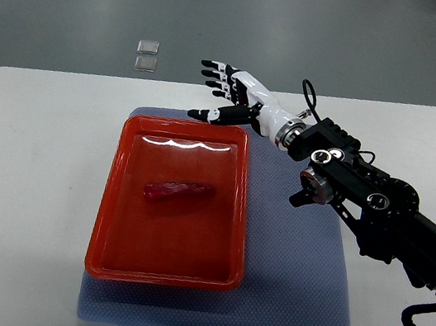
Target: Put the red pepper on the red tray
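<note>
A dark red pepper (pixel 178 191) lies on its side in the middle of the red tray (pixel 114 259). The tray sits on a blue-grey mat on the white table. My right hand (pixel 226 91) hovers above the tray's far right corner, fingers spread and empty, palm facing left. Its black arm (pixel 377 211) comes in from the right edge. The left arm does not show.
The blue-grey mat (pixel 296 293) lies under the tray and reaches to the table's front. The white table (pixel 22 180) is bordered by grey floor at the back. Two small clear squares (pixel 146 54) lie on the floor beyond the table.
</note>
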Available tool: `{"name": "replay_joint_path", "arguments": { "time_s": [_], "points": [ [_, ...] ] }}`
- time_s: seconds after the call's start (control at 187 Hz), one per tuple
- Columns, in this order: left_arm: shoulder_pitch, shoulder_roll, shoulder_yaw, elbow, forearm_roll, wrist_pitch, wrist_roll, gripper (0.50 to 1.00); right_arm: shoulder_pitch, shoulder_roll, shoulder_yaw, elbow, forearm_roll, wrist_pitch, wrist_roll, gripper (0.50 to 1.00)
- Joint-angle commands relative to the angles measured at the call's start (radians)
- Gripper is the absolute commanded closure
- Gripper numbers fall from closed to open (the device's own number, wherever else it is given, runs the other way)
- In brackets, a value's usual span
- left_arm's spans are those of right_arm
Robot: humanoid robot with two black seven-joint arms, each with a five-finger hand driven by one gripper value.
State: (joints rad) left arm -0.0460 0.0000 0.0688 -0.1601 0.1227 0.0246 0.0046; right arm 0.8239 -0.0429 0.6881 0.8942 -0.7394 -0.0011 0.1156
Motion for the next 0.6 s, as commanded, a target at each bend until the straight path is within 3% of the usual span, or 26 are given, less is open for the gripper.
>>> {"name": "replay_joint_path", "arguments": {
  "time_s": [0.0,0.102,0.107,0.187,0.193,0.385,0.599],
  "points": [
    [0.0,0.0,0.0,0.001,0.0,0.0,0.0,0.5,-0.052,0.003,0.131,-0.001,0.188,0.029,0.018,0.603],
    [0.0,0.0,0.0,0.001,0.0,0.0,0.0,0.5,-0.081,0.003,0.191,-0.006,0.293,0.064,0.029,0.603],
    [0.0,0.0,0.0,-0.001,0.0,0.0,0.0,0.5,-0.115,0.002,0.241,-0.015,0.392,0.107,0.035,0.599],
    [0.0,0.0,0.0,-0.001,0.0,0.0,0.0,0.5,-0.132,-0.002,0.261,-0.029,0.443,0.132,0.035,0.593],
    [0.0,0.0,-0.001,-0.001,0.0,0.0,0.0,0.5,-0.152,-0.003,0.277,-0.059,0.501,0.168,0.035,0.593],
    [0.0,0.0,-0.001,-0.002,0.0,0.0,0.0,0.5,-0.2,-0.003,0.278,-0.127,0.581,0.268,0.036,0.591],
    [0.0,0.0,0.0,-0.002,0.0,0.0,0.0,0.5,-0.212,-0.008,0.28,-0.14,0.589,0.279,0.042,0.591]
  ]
}}
